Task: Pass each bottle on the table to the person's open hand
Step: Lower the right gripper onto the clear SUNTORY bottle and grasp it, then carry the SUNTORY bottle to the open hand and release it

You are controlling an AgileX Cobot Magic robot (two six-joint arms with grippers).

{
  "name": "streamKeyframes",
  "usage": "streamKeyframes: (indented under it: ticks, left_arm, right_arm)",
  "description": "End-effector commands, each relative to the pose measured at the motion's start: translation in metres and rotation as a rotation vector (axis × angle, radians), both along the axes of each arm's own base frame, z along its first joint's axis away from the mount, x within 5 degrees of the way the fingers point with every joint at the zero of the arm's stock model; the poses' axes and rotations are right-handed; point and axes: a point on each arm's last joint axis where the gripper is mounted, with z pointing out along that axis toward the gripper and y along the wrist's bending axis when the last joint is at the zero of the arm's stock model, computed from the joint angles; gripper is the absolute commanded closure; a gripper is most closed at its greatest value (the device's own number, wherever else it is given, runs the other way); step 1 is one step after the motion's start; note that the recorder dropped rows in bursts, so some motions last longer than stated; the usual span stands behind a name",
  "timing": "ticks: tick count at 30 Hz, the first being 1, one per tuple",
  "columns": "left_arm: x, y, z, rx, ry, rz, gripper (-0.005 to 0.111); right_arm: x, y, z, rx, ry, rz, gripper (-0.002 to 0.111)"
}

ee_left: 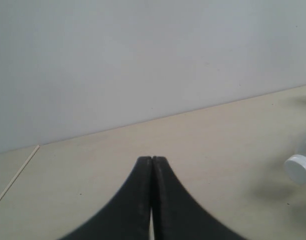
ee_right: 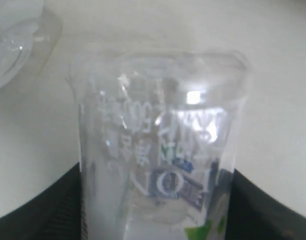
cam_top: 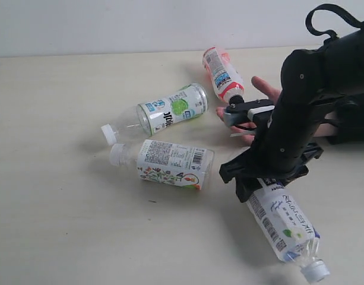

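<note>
All four bottles are seen lying on the broad pale beige tabletop (cam_top: 63,208), so the handing-over is judged to be at or near its start. The clear bottle with the lime-green label and white cap (cam_top: 170,111) is found near the middle of the exterior view. The squarish clear bottle with the white floral label (cam_top: 170,163) lies just beside it at 6 o'clock. The clear bottle with the red-orange label and black cap (cam_top: 220,71) lies at 1 o'clock, its cap end just beside the person's open hand (cam_top: 266,89), which is held out at 2 o'clock; whether that bottle counts as delivered cannot be told. The long clear bottle with the white-and-blue label (cam_top: 284,224) lies at 5 o'clock, cap pointing outward. It is straddled at its base end by the right gripper (cam_top: 260,177), whose black arm is brought in from 3 o'clock and bent down in front of the hand. In the right wrist view the jaws are seen flanking both walls of this bottle, and it is clamped between them. The left gripper (ee_left: 152,161) is held well above the table, its fingers pressed together on nothing.
</note>
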Motion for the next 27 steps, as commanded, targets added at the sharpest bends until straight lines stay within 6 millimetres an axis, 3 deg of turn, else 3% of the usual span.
streamKeyframes:
  ticks: [1,4,9,14,20,23,27]
  left_arm:
    - [0.000,0.000,0.000,0.001,-0.008,-0.005,0.107]
    - [0.000,0.000,0.000,0.001,-0.008,-0.005,0.107]
    - [0.000,0.000,0.000,0.001,-0.008,-0.005,0.107]
    - [0.000,0.000,0.000,0.001,-0.008,-0.005,0.107]
    - [0.000,0.000,0.000,0.001,-0.008,-0.005,0.107]
    - [0.000,0.000,0.000,0.001,-0.008,-0.005,0.107]
    - [0.000,0.000,0.000,0.001,-0.008,-0.005,0.107]
  right_arm:
    - [-0.007,-0.002,0.004,-0.018,0.052,0.045,0.094]
    - [-0.010,-0.003,0.015,-0.010,0.044,0.074,0.108]
    - [-0.022,-0.009,0.043,-0.005,0.054,0.125,0.108]
    - [-0.025,-0.011,0.093,0.018,-0.034,0.151,0.108]
    - [0.006,-0.021,0.158,-0.031,-0.289,0.112,0.108]
    - [0.028,-0.027,0.168,-0.012,-0.340,0.060,0.108]
    - [0.052,-0.036,0.153,-0.022,-0.338,0.006,0.108]
